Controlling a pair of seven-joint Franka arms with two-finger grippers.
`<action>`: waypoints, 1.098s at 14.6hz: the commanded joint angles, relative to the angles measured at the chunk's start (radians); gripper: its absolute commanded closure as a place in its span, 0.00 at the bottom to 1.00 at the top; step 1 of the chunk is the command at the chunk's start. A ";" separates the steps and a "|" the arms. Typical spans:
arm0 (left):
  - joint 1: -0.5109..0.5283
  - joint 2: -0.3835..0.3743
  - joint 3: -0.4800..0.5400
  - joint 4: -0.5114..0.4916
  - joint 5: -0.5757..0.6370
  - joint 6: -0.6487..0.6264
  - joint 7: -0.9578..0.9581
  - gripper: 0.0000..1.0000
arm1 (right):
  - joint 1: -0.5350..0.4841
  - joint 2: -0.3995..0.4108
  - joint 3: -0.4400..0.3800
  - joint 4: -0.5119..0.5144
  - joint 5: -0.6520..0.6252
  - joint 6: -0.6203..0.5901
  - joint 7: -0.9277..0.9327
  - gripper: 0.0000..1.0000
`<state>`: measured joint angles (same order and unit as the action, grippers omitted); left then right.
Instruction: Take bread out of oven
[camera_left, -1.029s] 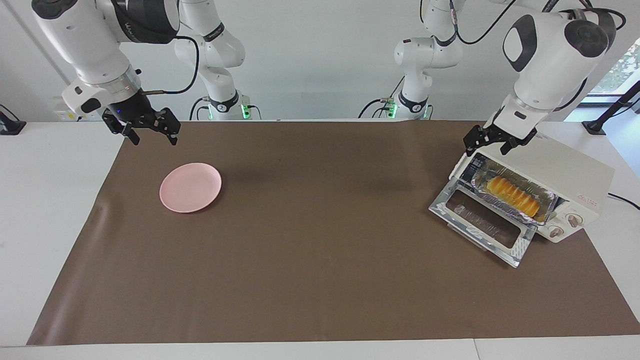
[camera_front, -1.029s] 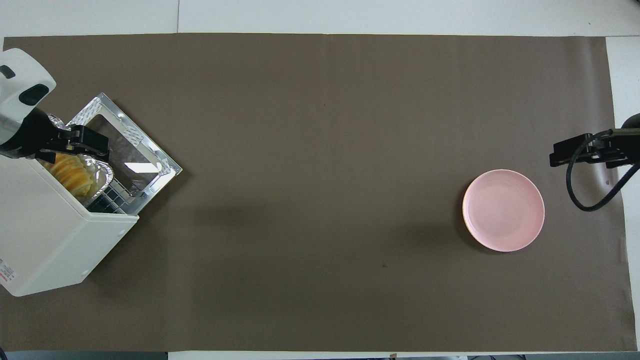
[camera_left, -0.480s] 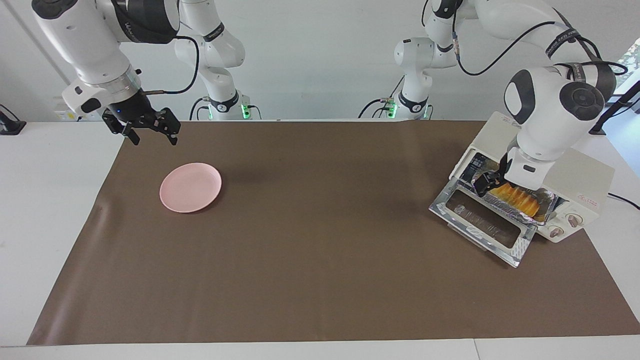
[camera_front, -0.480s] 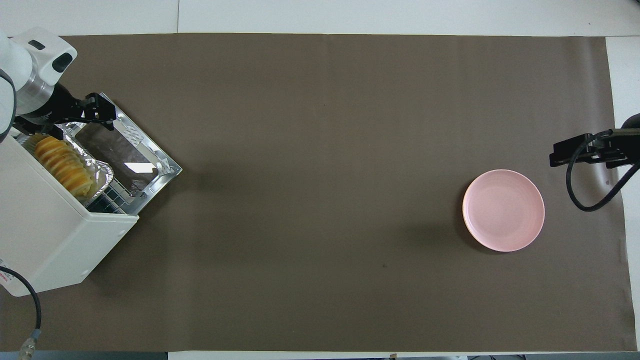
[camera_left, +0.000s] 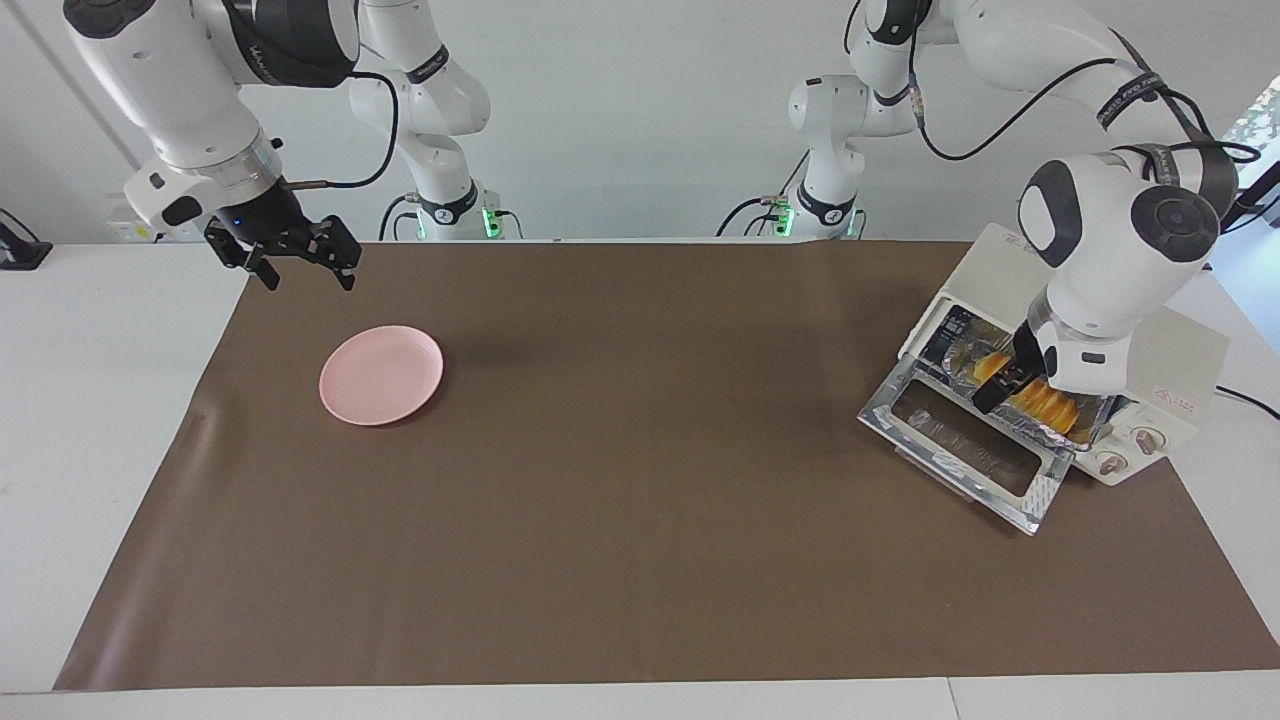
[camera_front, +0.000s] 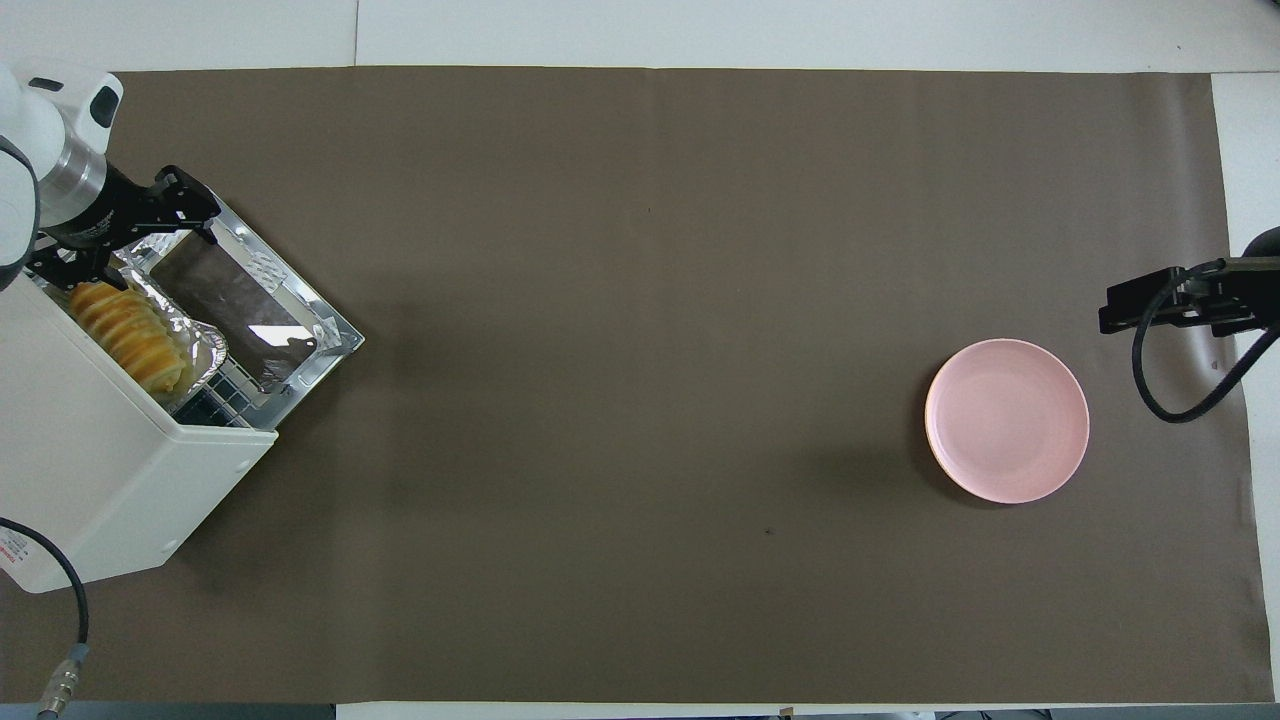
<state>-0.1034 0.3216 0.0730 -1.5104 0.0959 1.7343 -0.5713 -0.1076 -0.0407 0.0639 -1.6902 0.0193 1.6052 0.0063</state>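
Note:
The oven (camera_left: 1180, 350) (camera_front: 90, 480) stands at the left arm's end of the table, its glass door (camera_left: 960, 440) (camera_front: 240, 300) folded down flat. The bread (camera_left: 1050, 405) (camera_front: 130, 335), a ridged yellow-orange loaf, lies in a foil tray (camera_left: 1100, 408) (camera_front: 200, 345) on the rack at the oven's mouth. My left gripper (camera_left: 1010, 385) (camera_front: 120, 225) is open and lowered over the loaf's middle. One dark finger shows on the door side of the bread; the other shows from above. Whether it touches the bread I cannot tell. My right gripper (camera_left: 297, 262) (camera_front: 1170, 300) waits open above the mat's edge, holding nothing.
A pink plate (camera_left: 381, 374) (camera_front: 1006, 420) lies on the brown mat toward the right arm's end, beside the right gripper. The oven's knobs (camera_left: 1150, 440) face away from the robots. A cable (camera_front: 60, 600) runs from the oven's back corner.
The left gripper has come down from above the oven's top corner to the oven's mouth and now sits over the bread. The right arm, plate and oven have not moved.

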 joint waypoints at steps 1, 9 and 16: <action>-0.019 0.013 0.021 -0.016 0.027 0.039 -0.035 0.00 | -0.011 -0.025 0.005 -0.028 0.011 0.004 -0.025 0.00; -0.033 -0.006 0.022 -0.119 0.048 0.102 -0.188 0.00 | -0.011 -0.025 0.007 -0.028 0.011 0.005 -0.025 0.00; -0.035 -0.015 0.021 -0.206 0.122 0.148 -0.193 0.00 | -0.014 -0.025 0.005 -0.028 0.011 0.004 -0.025 0.00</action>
<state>-0.1211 0.3413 0.0801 -1.6682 0.1830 1.8548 -0.7428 -0.1077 -0.0407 0.0636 -1.6902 0.0193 1.6052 0.0063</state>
